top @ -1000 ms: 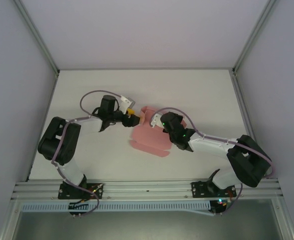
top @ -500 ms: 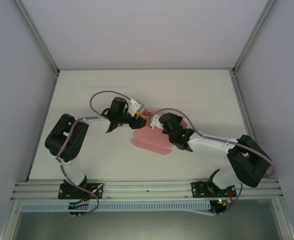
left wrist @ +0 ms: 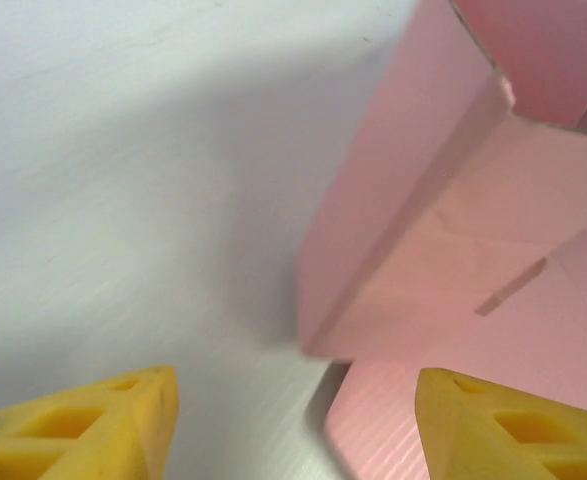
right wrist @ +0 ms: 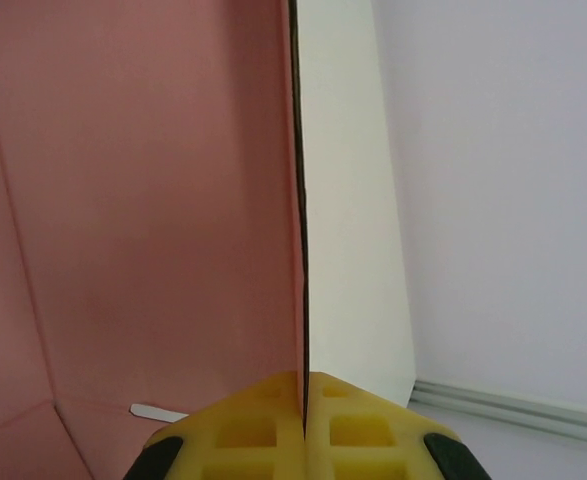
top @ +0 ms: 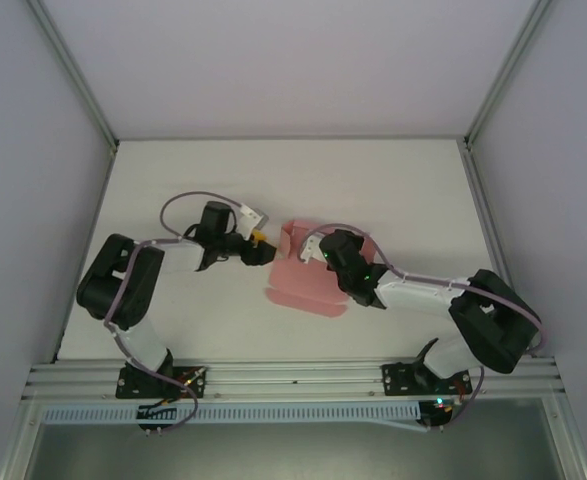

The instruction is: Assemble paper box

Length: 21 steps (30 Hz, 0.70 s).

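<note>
The left hand had drawn back leftward from the paper box, its yellow fingers spread apart just beside a raised pink flap. The box lay mid-tabletop, between the two arms. The right hand was clamped on an upright wall of the box.

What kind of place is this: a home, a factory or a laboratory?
Likely a laboratory test cell: white table, plain panels in aluminium framing, left arm and right arm bolted to a rail, handling a paper box.
</note>
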Tool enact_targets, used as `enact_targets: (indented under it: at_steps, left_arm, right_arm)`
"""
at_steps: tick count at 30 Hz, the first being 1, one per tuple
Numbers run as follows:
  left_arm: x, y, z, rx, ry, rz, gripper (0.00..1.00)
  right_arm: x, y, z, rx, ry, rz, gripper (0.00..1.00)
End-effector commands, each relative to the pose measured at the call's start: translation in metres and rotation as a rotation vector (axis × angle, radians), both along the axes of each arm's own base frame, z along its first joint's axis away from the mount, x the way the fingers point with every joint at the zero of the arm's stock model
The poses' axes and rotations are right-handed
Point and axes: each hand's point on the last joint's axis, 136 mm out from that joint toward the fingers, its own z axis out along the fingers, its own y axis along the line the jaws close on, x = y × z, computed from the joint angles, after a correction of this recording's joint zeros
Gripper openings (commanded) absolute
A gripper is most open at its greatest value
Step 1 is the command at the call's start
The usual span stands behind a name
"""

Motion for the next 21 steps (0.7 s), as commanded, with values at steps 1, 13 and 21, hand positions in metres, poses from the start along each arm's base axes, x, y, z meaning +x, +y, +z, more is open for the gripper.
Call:
enact_targets:
  at_steps: [1, 13, 21]
  left_arm:
    - [-0.004, 0.003, 0.039, -0.121, -0.058, -0.028, 0.67]
    - [0.009, -0.022, 0.013, -0.077, 0.013, -0.101, 0.58]
    - [0.01, -0.049, 0.016, -0.082, -0.019, -0.177, 0.54]
  right_arm:
    - [0.001, 0.001, 0.006, -0.085, -0.096, 0.008, 0.0]
    - [0.005, 0.014, 0.012, -0.053, -0.164, 0.004, 0.0]
    - [0.004, 0.016, 0.004, -0.048, -0.114, 0.0, 0.0]
